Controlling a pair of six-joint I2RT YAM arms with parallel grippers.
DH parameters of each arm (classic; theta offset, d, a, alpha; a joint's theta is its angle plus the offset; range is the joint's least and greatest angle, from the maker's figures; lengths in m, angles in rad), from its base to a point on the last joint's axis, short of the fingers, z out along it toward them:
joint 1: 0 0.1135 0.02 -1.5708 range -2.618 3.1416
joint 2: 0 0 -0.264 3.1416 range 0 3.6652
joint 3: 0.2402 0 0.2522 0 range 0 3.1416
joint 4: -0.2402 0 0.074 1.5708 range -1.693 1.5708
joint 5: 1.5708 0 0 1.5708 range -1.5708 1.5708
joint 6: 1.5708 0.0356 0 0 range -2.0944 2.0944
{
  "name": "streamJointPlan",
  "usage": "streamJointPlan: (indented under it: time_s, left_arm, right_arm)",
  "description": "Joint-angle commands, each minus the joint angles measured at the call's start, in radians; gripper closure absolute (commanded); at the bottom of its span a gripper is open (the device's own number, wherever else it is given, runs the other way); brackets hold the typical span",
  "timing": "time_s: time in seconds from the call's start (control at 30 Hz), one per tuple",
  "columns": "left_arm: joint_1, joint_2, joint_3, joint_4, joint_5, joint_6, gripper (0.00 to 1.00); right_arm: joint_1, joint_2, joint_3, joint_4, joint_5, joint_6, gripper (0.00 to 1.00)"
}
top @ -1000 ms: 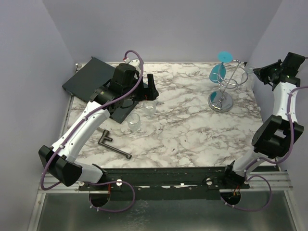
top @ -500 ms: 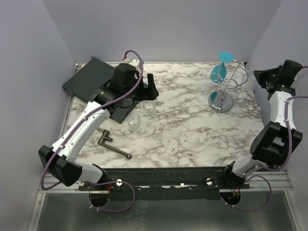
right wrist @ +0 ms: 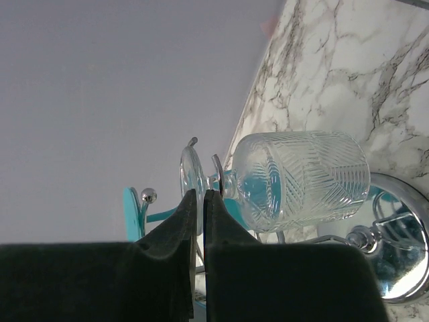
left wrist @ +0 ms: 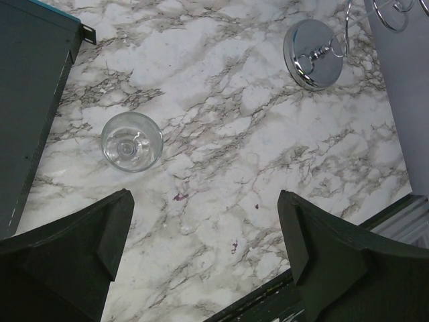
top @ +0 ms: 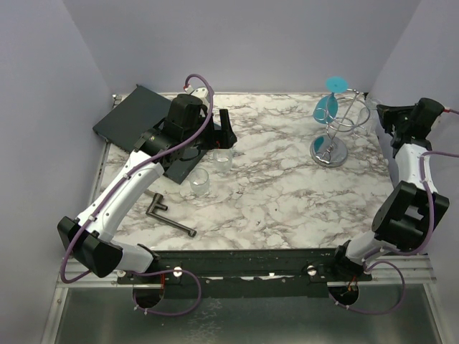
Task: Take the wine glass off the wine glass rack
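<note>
A dark tray (top: pixel 133 115) lay at the bench's (top: pixel 272 186) far left corner. Just right of it the left pincer (left wrist: pixel 204 201) hung over the marble with its fingers spread wide and nothing between them. Two clear tumblers stood below it, one (top: pixel 222 159) farther in and one (top: pixel 199 183) nearer the front edge. A black T-shaped tool (top: pixel 168 213) lay by the front edge.

Near the far right corner stood the wine glass rack (top: pixel 328 150), chrome wire on a round mirror base. A teal wine glass (top: pixel 325 109) hung from it upside down, foot uppermost. The clear wine glass (right wrist: pixel 301 181) hung there too, on the side toward the right edge. Its bowl was cut with a crossed herringbone pattern, below a short stem and a thin round foot caught in a wire loop.

The overhead view showed the teal glass plainly, while the clear one was hard to make out. Only the right wrist view gave its pattern and its foot in the wire. The left wrist view showed only one tumbler and the rack's base.

The right pincer (right wrist: pixel 199 196) had its fingers pressed together, the tips just beside the clear glass's foot. Whether they touched it could not be told.
</note>
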Motion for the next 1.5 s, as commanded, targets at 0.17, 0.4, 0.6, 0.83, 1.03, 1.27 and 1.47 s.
streamJointPlan:
  time_s: [0.17,0.4,0.6,0.83,1.03,1.27,1.47]
  left_arm:
    - [0.002,-0.013,0.004,0.027,0.014,-0.005,0.03]
    - [0.002,-0.011,0.003,0.029,0.015,-0.007,0.03]
    - [0.002,-0.010,0.003,0.032,0.014,-0.008,0.03]
    - [0.003,-0.010,0.004,0.031,0.014,-0.007,0.03]
    - [0.002,-0.009,0.006,0.031,0.013,-0.007,0.03]
    - [0.002,-0.007,0.007,0.031,0.013,-0.007,0.03]
    - [0.002,-0.002,0.015,0.031,0.016,-0.007,0.03]
  right_arm:
    - [-0.005,-0.061,-0.070,0.207,0.000,0.098,1.00]
    - [-0.005,-0.083,-0.089,0.227,0.045,0.101,1.00]
    - [-0.007,-0.070,-0.096,0.263,0.044,0.120,1.00]
    - [-0.006,-0.058,-0.105,0.302,0.046,0.139,1.00]
    - [-0.006,-0.049,-0.113,0.330,0.064,0.156,0.99]
    - [-0.006,-0.030,-0.097,0.356,0.085,0.165,0.99]
    - [-0.006,-0.021,-0.084,0.356,0.116,0.168,1.00]
